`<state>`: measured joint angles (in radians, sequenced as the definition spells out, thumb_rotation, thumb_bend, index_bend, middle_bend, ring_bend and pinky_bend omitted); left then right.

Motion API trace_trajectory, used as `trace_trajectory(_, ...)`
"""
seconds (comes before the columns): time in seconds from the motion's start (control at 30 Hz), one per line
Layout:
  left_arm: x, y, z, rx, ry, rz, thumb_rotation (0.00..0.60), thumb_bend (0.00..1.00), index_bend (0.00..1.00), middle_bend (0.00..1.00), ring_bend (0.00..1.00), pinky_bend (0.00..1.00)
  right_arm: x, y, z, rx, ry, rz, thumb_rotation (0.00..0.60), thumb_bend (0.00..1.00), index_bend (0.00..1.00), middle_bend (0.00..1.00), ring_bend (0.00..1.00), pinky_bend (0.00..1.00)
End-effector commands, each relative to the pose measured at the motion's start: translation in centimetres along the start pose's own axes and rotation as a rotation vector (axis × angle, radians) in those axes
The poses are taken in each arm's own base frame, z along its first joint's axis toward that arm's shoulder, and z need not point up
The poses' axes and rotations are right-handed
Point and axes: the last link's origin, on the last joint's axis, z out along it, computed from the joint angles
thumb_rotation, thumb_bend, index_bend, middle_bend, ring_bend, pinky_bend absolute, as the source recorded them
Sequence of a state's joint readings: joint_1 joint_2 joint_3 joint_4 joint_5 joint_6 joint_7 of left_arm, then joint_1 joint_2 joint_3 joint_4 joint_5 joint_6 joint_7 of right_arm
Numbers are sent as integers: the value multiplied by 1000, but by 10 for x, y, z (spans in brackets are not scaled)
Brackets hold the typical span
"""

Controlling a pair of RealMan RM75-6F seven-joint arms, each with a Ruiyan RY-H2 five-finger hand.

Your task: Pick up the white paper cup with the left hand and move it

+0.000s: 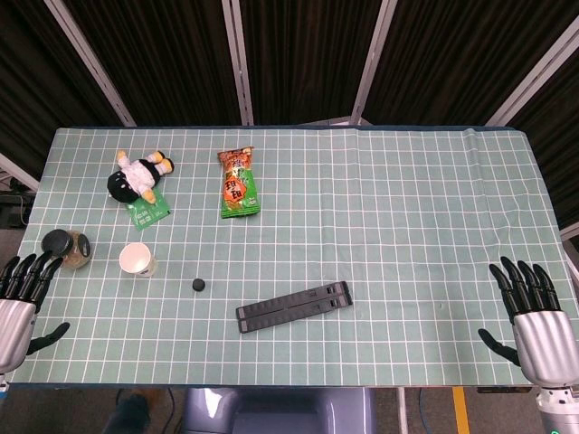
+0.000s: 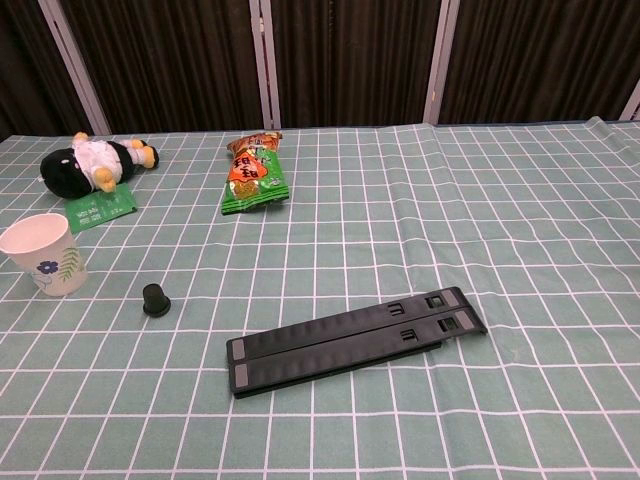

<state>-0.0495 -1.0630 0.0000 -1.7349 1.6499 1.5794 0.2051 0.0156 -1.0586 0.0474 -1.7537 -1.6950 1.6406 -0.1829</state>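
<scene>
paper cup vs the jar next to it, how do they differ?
The white paper cup stands upright with its mouth open; the jar stands upright too, dark lid on. The cup is white with a small plant print; the jar is clear with yellowish contents. The jar stands nearer the left hand. Both sit on the checked tablecloth, untouched.

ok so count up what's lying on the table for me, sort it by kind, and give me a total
Paper cup: 1, the white paper cup
Jar: 1, the dark-lidded jar
Soft toy: 1, the plush penguin
Snack packets: 2, the orange and green snack bag, the small green packet
Small black knob: 1
Long black folding stand: 1
Total: 7
</scene>
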Motion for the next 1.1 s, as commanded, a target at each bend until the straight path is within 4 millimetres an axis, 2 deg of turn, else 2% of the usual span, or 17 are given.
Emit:
trace_trajectory(0.03,-1,0,1,-1,1,2,600,0,0,0,0,0,0,0,0,-3,-2,3,600,0,0,0,0,0)
trace_trajectory(0.23,-9,0,7,-3,-20,20,600,0,0,0,0,0,1,1,1,-9,-5,15,600,0,0,0,0,0)
trace_trajectory(0.37,-36,16,42,-102,-87,137,600,0,0,0,0,0,2,0,5,-8,-5,39,600,0,0,0,0,0)
trace_trajectory(0.5,-49,25,60,-147,-112,236,600,0,0,0,0,0,-2,2,7,-12,-24,39,600,0,0,0,0,0)
trace_trajectory(0.6,-68,35,83,-192,-157,323,600,0,0,0,0,0,-4,6,10,-32,-39,32,600,0,0,0,0,0)
trace_trajectory(0.7,-82,39,100,-210,-180,405,600,0,0,0,0,0,-4,6,12,-38,-31,26,600,0,0,0,0,0)
trace_trajectory(0.77,-92,34,119,-215,-173,530,600,0,0,0,0,0,-7,6,13,-41,-39,17,600,0,0,0,0,0)
trace_trajectory(0.97,-104,29,136,-229,-172,637,600,0,0,0,0,0,-13,8,15,-54,-62,8,600,0,0,0,0,0)
trace_trajectory(1.1,-110,34,146,-275,-153,601,600,0,0,0,0,0,-14,8,16,-59,-57,3,600,0,0,0,0,0)
